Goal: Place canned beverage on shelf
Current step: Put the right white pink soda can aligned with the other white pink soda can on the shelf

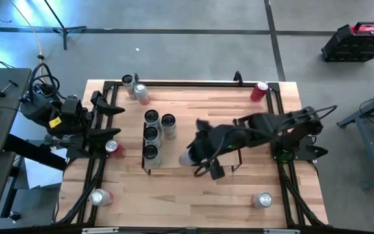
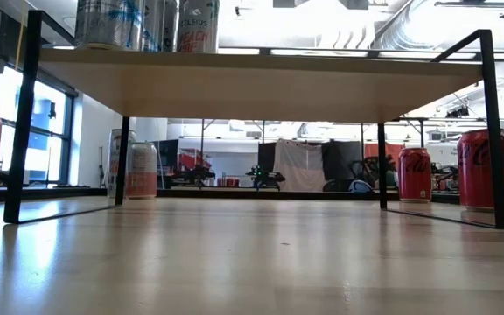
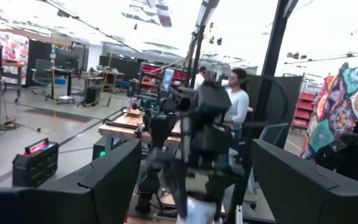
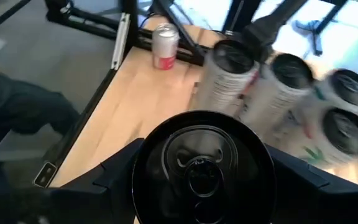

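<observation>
The shelf [image 1: 223, 114] is a light-wood board on black wire frames in the middle of the table; the low view shows it from below [image 2: 261, 83]. Several cans [image 1: 151, 134] stand upright on its left part and also show in the right wrist view [image 4: 284, 87]. My right gripper [image 1: 195, 155] is over the shelf's near edge, shut on a pale can with a dark top [image 4: 201, 165]. My left gripper [image 1: 112, 110] is open and empty at the table's left edge, its fingers [image 3: 104, 186] wide apart. My right gripper pinches the can's side wall just below the top rim [image 4: 143, 171] between its two fingers [image 4: 114, 174], one on each side. The fingers come from the table's right, slanting down. The can is tilted in the hold; its own top hides its bottom.
Loose cans stand on the table: two at the far left [image 1: 135, 88], a red one at the far right [image 1: 260, 91], one at the left [image 1: 113, 148], and one at each near corner [image 1: 100, 197] [image 1: 262, 199]. Black rails [image 1: 187, 82] edge the table. People stand in the room beyond [image 3: 235, 102].
</observation>
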